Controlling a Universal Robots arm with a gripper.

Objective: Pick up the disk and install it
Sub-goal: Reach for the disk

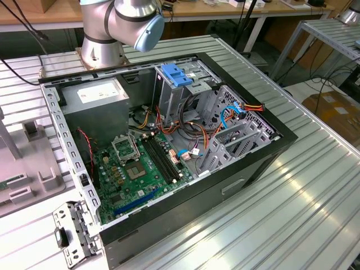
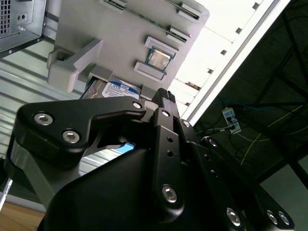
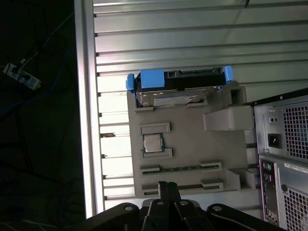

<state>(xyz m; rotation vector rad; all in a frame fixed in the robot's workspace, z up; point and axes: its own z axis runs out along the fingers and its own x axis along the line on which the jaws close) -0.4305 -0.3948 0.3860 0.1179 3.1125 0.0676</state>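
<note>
Exterior view: bright, even overhead light. Soft sheen on the ribbed table (image 1: pixel 292 214) toward 4 o'clock. Computer case (image 1: pixel 279 136) interior is shaded toward 9 o'clock. In both wrist views a table strip is blown out white, the floor (image 3: pixel 38 120) is nearly black, and the gripper (image 2: pixel 163 96) is backlit and dark.

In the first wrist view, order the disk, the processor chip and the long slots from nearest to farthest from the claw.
1. Long slots, at the grey tray's end beside the claw.
2. Processor chip, mid-tray.
3. Disk, at the tray's far end.
</note>
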